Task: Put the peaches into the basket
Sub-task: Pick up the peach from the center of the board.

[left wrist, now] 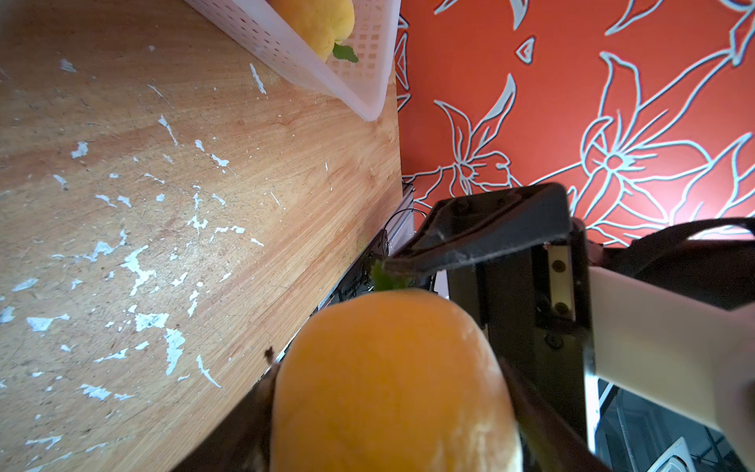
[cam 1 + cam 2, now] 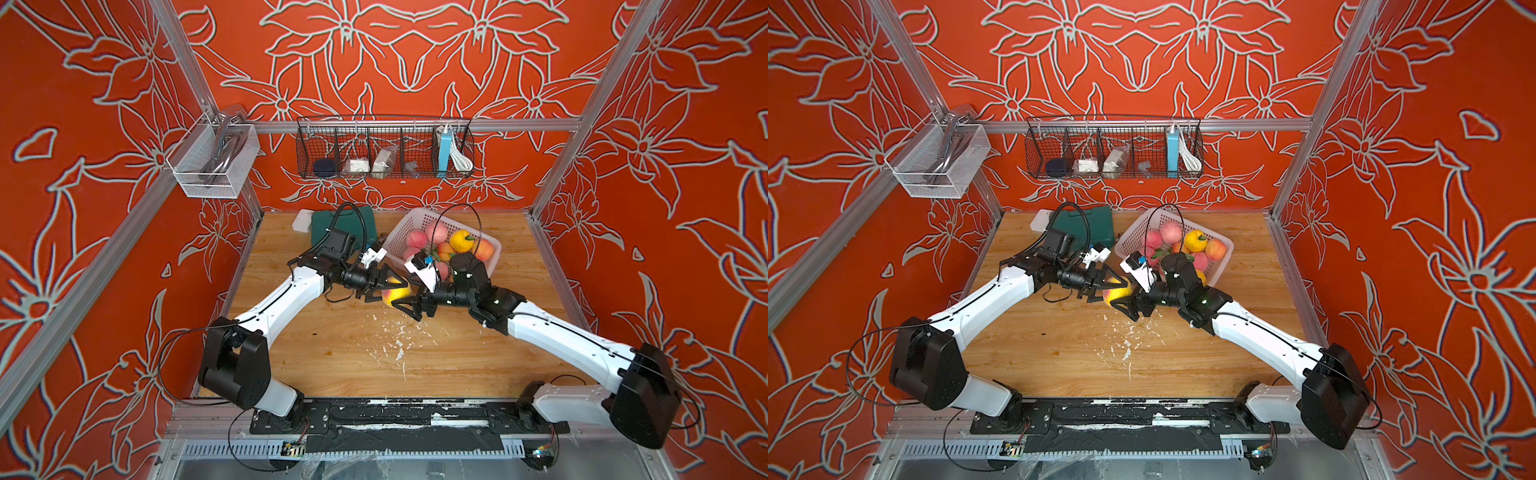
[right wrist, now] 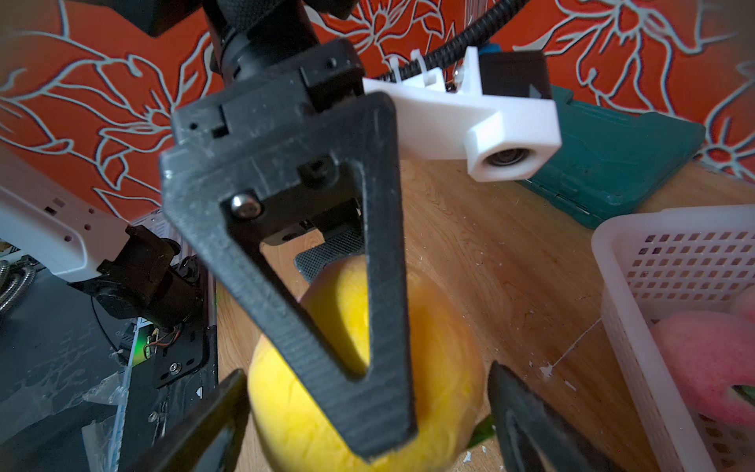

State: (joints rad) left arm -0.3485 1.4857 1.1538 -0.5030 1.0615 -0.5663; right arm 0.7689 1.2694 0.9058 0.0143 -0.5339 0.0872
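One yellow-orange peach [image 2: 397, 295], over the middle of the surface [image 2: 340, 345], was clamped in the left gripper [image 2: 390, 286] and straddled by the wide-open right gripper [image 2: 406, 298], a handover likely in hand, next needing the right to close and carry it to the basket [image 2: 401, 235] near the far right corner.

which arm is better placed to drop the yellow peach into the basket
Right, probably. The left gripper holds the peach above the table, but the right gripper is open around it, ready to take it. The right arm also lies right beside the basket, while the left arm would have to reach across.
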